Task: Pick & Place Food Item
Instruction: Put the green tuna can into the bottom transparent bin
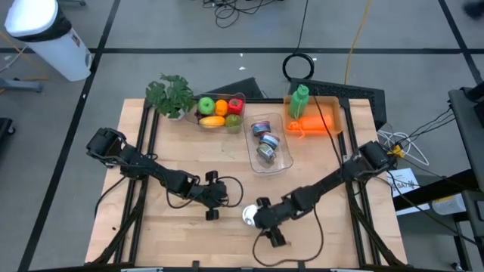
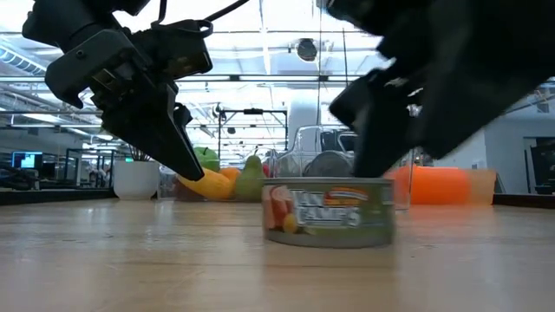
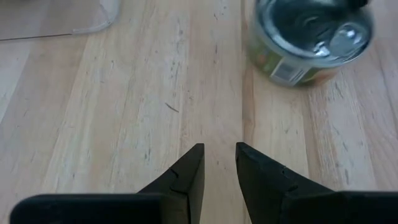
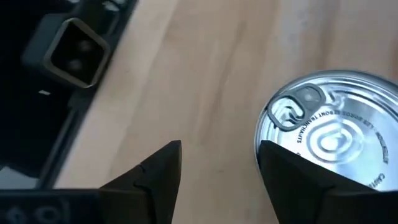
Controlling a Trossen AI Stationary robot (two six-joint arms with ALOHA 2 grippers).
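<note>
Pale planked wooden table [image 1: 151, 234], clear plastic tray [image 1: 281, 162] of round tins at the back, squat metal food can [image 2: 329, 212] with ring-pull lid and paper label upright near the front edge, right gripper [image 4: 217, 165] spread beside it, left gripper [image 3: 219, 165] narrowly parted nearby, empty

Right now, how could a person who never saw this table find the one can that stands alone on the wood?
Look at the wooden table and go to its near edge, between the two grippers. There a short can stands upright on bare wood, just beside the right gripper. Unlike the cans in the clear tray behind, it stands alone, with a green label and a pull-tab lid.
</note>
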